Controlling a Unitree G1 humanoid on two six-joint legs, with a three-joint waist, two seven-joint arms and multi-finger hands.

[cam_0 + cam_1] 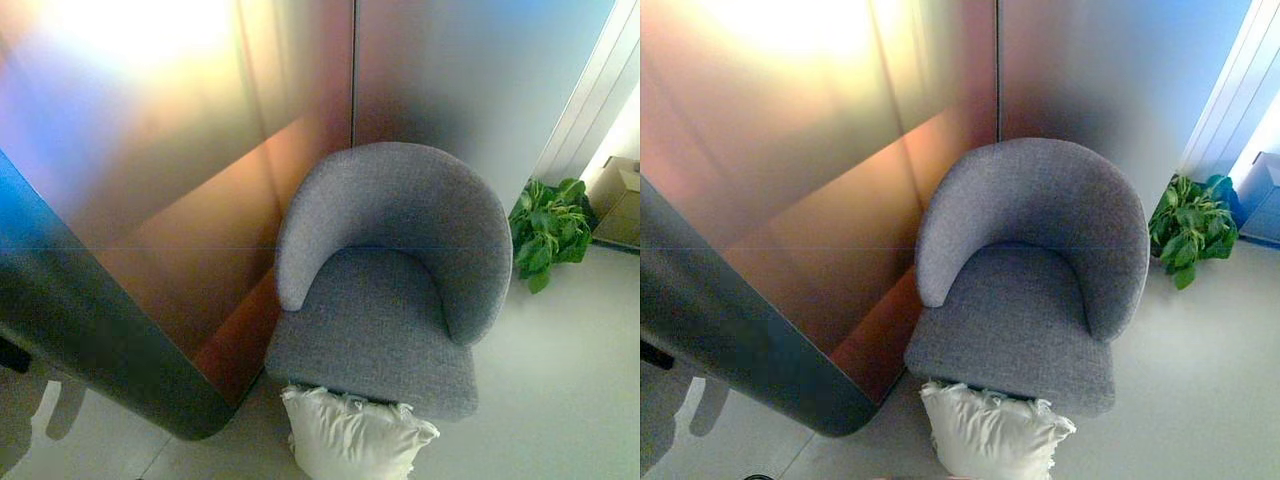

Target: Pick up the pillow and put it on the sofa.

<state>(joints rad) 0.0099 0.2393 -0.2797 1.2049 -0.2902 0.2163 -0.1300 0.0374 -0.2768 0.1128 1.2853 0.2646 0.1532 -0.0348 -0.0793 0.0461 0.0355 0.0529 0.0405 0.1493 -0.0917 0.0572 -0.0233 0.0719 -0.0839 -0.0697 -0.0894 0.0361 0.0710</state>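
A white pillow [355, 435] rests on the floor, leaning against the front edge of a grey round-backed sofa chair [385, 290]. The chair's seat [1010, 325] has nothing on it. The chair stands against a shiny wall panel, its back curving round from left to right. Neither of my hands shows in either view.
A dark curved wall edge [110, 350] juts out at the left, close to the chair's left side. A green potted plant [548, 230] stands on the floor right of the chair, with a cardboard box [620, 200] behind it. Pale floor [560, 400] lies to the right.
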